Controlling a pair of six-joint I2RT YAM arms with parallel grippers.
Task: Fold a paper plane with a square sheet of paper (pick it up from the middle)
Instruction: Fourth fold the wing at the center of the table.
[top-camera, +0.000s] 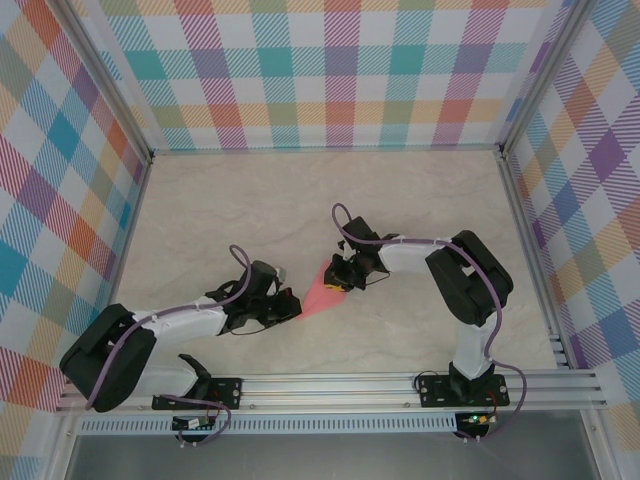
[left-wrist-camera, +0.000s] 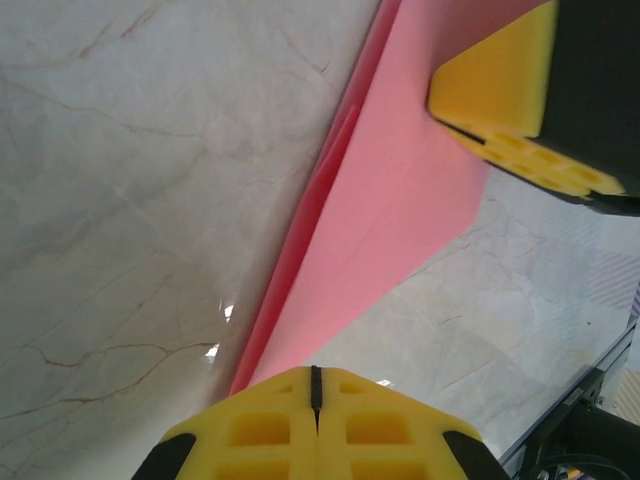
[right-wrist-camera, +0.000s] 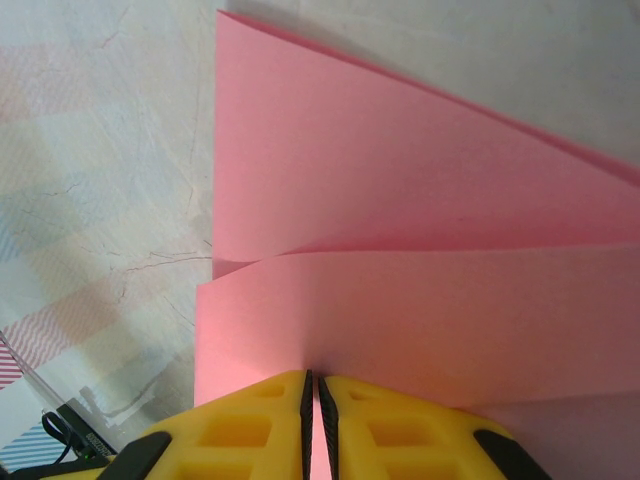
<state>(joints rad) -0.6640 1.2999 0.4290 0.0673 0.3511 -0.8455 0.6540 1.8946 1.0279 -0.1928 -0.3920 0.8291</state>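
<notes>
Right gripper (right-wrist-camera: 314, 385) fingers press down on folded paper (top-camera: 322, 290); left gripper (left-wrist-camera: 315, 378) fingers clenched empty over its tip. Press flat on bench (top-camera: 250, 200), drag along crease, hold paper down.

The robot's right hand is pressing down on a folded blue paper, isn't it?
Not blue. The folded paper is pink. The right wrist view shows it, with the right gripper pressing down on it.

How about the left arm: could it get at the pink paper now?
Probably yes: the left gripper sits shut at the edge of the pink paper, nothing between; the right gripper presses down its other end.
</notes>
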